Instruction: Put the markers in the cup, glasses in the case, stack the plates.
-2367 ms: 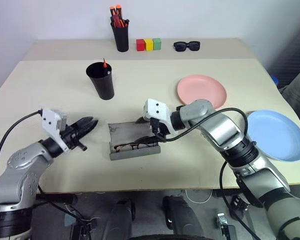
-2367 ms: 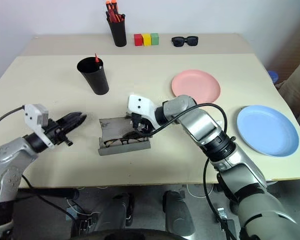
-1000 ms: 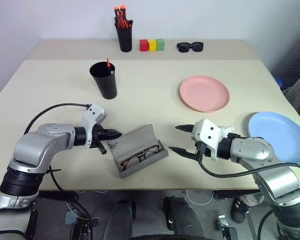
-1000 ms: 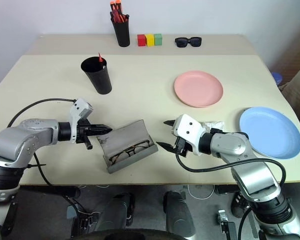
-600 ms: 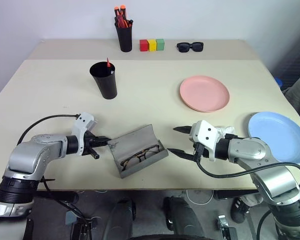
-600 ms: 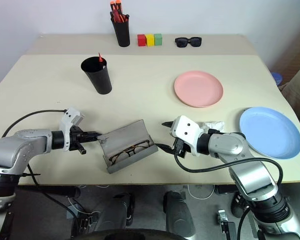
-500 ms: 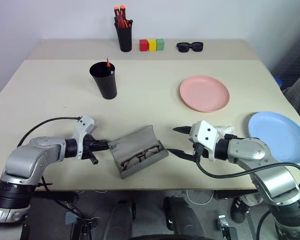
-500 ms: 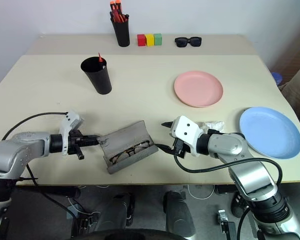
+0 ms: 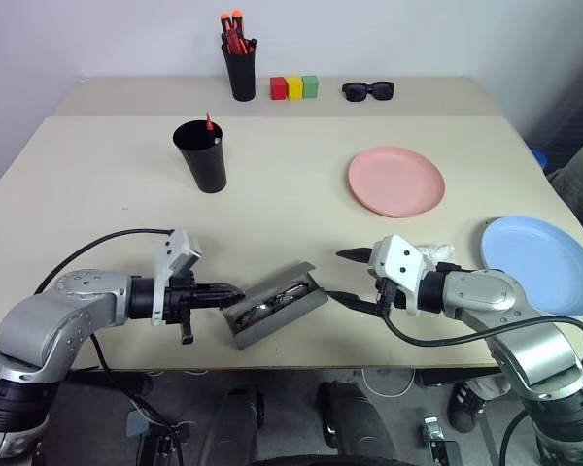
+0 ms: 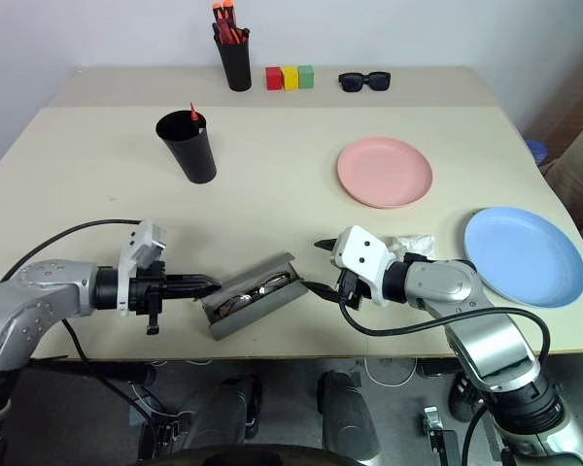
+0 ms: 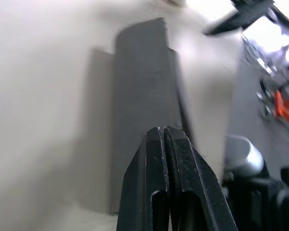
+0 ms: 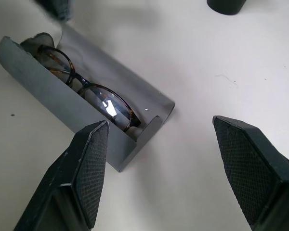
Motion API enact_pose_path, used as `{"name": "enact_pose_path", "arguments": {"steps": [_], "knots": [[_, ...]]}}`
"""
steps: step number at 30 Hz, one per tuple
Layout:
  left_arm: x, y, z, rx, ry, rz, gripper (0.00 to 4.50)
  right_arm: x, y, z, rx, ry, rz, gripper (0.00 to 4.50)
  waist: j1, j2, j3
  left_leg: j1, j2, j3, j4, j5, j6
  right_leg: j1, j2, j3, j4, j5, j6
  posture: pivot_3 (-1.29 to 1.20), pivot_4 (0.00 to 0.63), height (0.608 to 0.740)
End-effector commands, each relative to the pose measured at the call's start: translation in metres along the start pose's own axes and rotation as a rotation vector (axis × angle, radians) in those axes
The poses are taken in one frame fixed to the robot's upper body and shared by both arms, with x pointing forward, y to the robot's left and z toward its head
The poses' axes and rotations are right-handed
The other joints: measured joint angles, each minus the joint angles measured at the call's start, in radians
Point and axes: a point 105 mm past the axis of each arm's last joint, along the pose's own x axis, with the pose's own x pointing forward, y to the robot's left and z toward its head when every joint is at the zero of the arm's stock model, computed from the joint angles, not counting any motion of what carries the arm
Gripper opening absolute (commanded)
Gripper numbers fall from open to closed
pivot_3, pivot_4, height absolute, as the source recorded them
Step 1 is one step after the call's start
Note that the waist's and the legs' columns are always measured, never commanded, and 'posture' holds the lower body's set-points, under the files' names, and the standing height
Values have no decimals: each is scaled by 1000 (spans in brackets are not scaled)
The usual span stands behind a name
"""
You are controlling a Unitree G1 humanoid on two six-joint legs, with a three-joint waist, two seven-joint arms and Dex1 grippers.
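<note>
The grey case (image 9: 277,309) lies near the table's front edge, its lid tipped halfway over the wire-frame glasses (image 12: 86,91) inside. My left gripper (image 9: 228,291) is shut with nothing in it, and its tips rest at the left end of the case, against the lid (image 11: 139,96). On the case's right side my right gripper (image 9: 345,277) stands open and apart from it. Further back on the left is the black cup (image 9: 200,157), with a red marker (image 9: 207,121) tip sticking out. The pink plate (image 9: 395,181) and the blue plate (image 9: 541,265) lie apart on the right.
At the back edge stand a black pen holder (image 9: 239,70) with orange-capped pens, three coloured blocks (image 9: 291,87) and black sunglasses (image 9: 367,90). A small white crumpled thing (image 9: 432,251) lies beside my right forearm.
The case's lid has swung from leaning open to half shut over the glasses. My left gripper drew back toward me and turned to the right. The right gripper moved right, away from the case.
</note>
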Motion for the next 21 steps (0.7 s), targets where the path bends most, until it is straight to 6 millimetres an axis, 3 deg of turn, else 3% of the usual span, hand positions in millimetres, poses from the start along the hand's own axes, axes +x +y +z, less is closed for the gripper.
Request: {"name": "enact_pose_path", "arguments": {"steps": [1, 7, 11, 15, 18, 21], "knots": [[5, -12, -6, 76, 59, -45, 50, -6, -7, 8, -5, -29, -22, 3493, 0, 0, 0, 0, 0, 0, 0, 0, 0, 0, 0, 0, 0, 0, 0, 0, 150, 740], [9, -11, -17, 103, 103, -37, 50, -7, -18, 5, 4, -28, -64, 3493, 1, 0, 0, 0, 0, 1, 0, 0, 0, 0, 0, 0, 0, 0, 0, 0, 150, 740], [9, -4, -3, 155, -5, 15, 50, -9, -39, 2, 2, -9, -146, 3493, 1, 0, 0, 0, 0, 1, 0, 0, 0, 0, 0, 1, 0, 0, 0, 0, 150, 740], [2, 7, 34, 285, -269, 101, 50, -10, -82, -10, -23, 75, -343, 3493, 1, 0, 0, 0, 0, 2, 1, 0, 0, 0, 0, 1, 0, 0, -1, 0, 150, 740], [2, 6, 43, 311, -324, 103, 50, -12, -120, -31, -105, 228, -505, 3493, 0, 0, 0, 0, 0, 2, 1, 0, 0, 0, 0, 1, 0, 0, -1, 0, 150, 740], [5, 3, 44, 329, -341, 95, 50, -14, -143, -48, -235, 366, -578, 3493, -2, 0, 0, 0, -1, 2, 1, 0, 0, 0, 0, 1, 0, 0, -1, 0, 150, 740]]}}
